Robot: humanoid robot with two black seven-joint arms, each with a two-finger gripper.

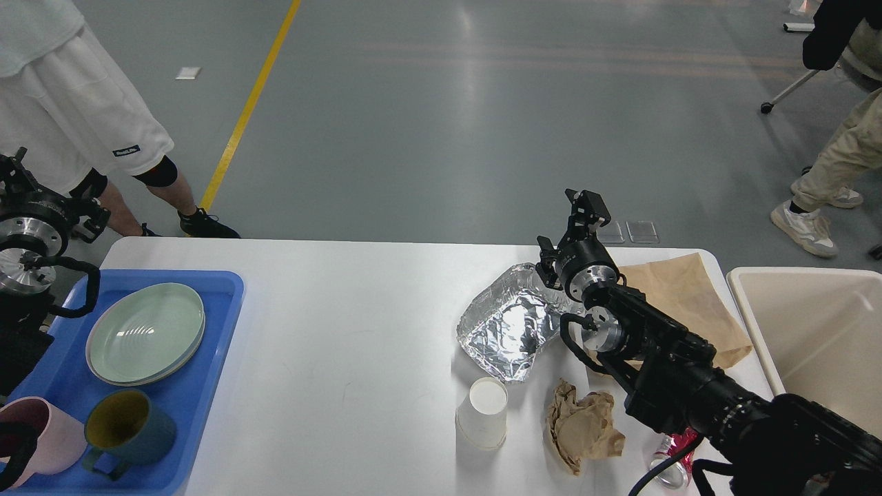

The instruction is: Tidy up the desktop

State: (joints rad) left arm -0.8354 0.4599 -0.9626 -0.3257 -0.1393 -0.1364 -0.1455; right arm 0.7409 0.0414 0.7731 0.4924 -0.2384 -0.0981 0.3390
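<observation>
Our inventory begins with containers: one blue tray at the worktop's left end holds two stacked pale green plates, one dark teal mug with a yellow inside, and one pink mug. One beige bin stands just off the right end; what shows of its inside is bare. One crumpled foil tray lies right of centre, holding nothing that we can see. One white paper cup stands upside down just in front of it. The worktop itself is white, matte, with rounded corners, filling the lower middle of the view. Loose on it: one crumpled brown paper wad, one flat brown paper bag under our right arm, one red-and-silver drink can partly hidden. Our right claw hangs above the foil tray's far edge, fingers fully parted, holding nothing. Our left claw is moving at the left edge, raised and open, holding nothing.
</observation>
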